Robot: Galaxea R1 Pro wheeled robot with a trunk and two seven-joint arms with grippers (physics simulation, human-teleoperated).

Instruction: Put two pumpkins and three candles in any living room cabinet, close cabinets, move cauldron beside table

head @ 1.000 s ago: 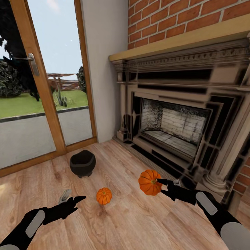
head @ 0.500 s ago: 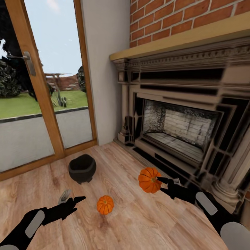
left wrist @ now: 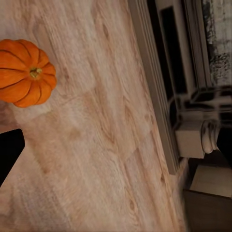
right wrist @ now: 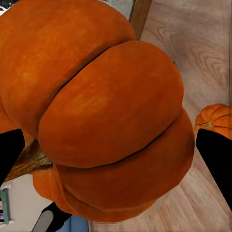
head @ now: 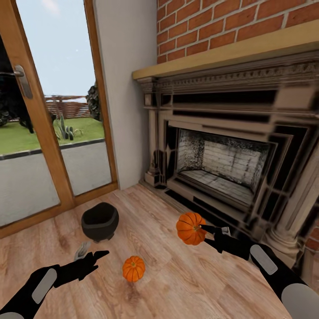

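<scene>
My right gripper (head: 201, 230) is shut on one orange pumpkin (head: 189, 228), held above the wooden floor in front of the fireplace. Up close in the right wrist view this pumpkin (right wrist: 106, 111) sits between the two black fingers (right wrist: 216, 162). The other pumpkin (head: 133, 268) lies on the floor between my arms, also seen as pumpkin (left wrist: 26, 72) and pumpkin (right wrist: 218, 121). My left gripper (head: 91, 253) hovers open and empty to its left. The black cauldron (head: 100, 220) stands on the floor beyond the left gripper. Candles, cabinet and table are out of view.
A brick fireplace (head: 230, 164) with a wood mantel and raised hearth edge fills the right side. A wood-framed glass door (head: 40, 146) and a white wall corner (head: 124, 97) bound the left and back. Bare plank floor (head: 177, 283) lies ahead of me.
The camera has shifted, so the cauldron and floor pumpkin sit lower and slightly left in the picture. Both arms keep their pose; the right gripper still holds its pumpkin.
</scene>
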